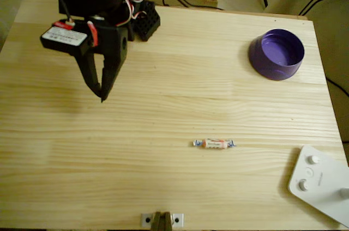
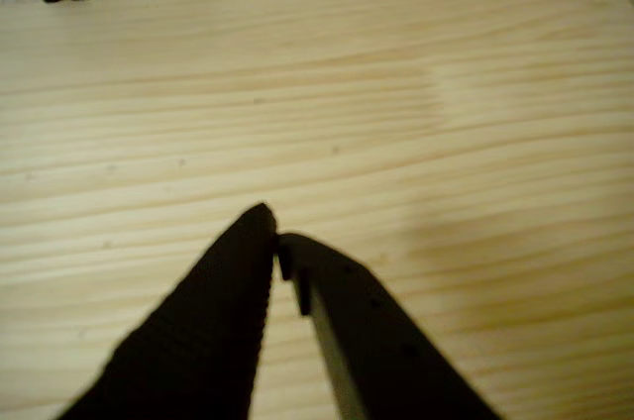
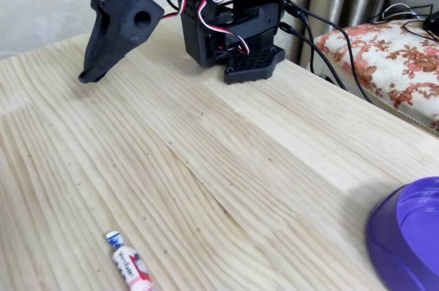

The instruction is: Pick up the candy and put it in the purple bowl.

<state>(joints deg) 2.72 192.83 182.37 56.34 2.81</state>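
The candy (image 1: 214,144) lies flat on the wooden table, a small white-and-orange sweet with twisted blue-white ends; in the fixed view the candy (image 3: 130,263) is at the bottom left. The purple bowl (image 1: 277,54) stands at the far right of the table, and only part of the purple bowl (image 3: 411,239) shows in the fixed view. My black gripper (image 1: 102,96) hovers over the left part of the table, far from both. Its fingers meet at the tips with nothing between them in the wrist view (image 2: 274,237), and the gripper (image 3: 89,77) points slantwise down.
A white flat device with knobs (image 1: 322,184) sits at the table's near right corner. The arm's black base (image 1: 143,21) and its cables are at the back edge. A small metal bracket (image 1: 162,220) is fixed at the front edge. A floral cushion (image 3: 391,57) lies beyond the table.
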